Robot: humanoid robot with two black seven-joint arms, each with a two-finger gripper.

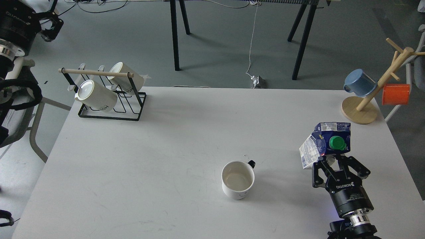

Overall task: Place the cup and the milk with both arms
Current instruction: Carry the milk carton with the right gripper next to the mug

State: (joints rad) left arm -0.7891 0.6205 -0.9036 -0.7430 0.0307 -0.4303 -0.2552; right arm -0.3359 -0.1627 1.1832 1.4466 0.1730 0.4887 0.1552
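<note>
The cup is a white mug with a black handle at its upper right and a bit of black drawing on its near side. It stands upright on the white table, right of centre near the front. The milk, a dented dark blue and white carton with a green cap, is at the right and tilted. My right gripper comes in from the bottom right with its fingers closed around the carton's lower part, which they hide. My left gripper is far off at the top left, off the table, dark and hard to read.
A black wire rack with a wooden bar holds two plain white mugs at the table's back left. A wooden mug tree with a blue mug and an orange mug stands at the back right corner. Black stand legs are on the floor behind.
</note>
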